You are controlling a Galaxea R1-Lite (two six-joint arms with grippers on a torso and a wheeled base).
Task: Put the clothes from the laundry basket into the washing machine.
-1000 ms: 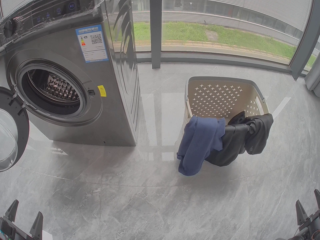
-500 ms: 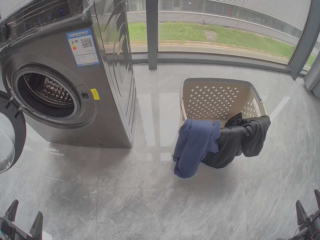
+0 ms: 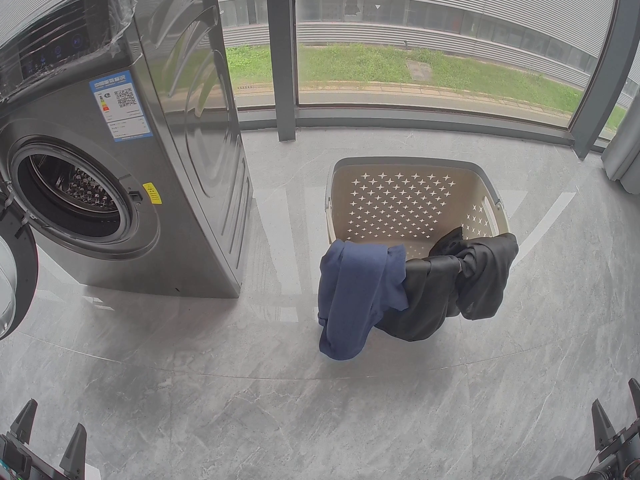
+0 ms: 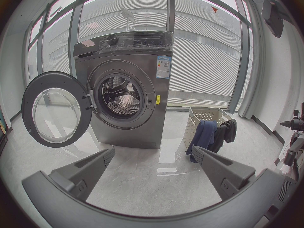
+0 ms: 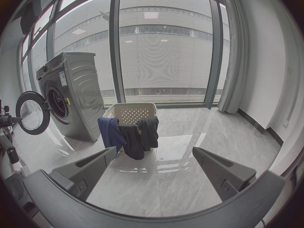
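Swinging right: my head camera has turned, so the whole scene sits further left than a second ago. That is the view moving; nothing on the floor has been touched.

The laundry basket now lies close to the middle of my view. The washing machine stands off to the basket's left, well apart from it, with its door hanging wide open and the drum exposed.

The clothes are at the basket. A blue garment is draped over the basket's near rim and hangs down its outer wall. A black garment is just beside it on the same rim, touching it, bunched toward the basket's right corner.

My left hand is low and well short of the basket, spread wide and holding nothing. The right hand is the same on the basket's other side, wide and empty.

So I judge I'm lining up on the basket, with no pickup begun and nothing loaded yet. The blue garment looks like the easy first grab, since it hangs free on the machine's side of the basket. It's limp cloth lying against the black one, so a careless pull could drag both off the rim.
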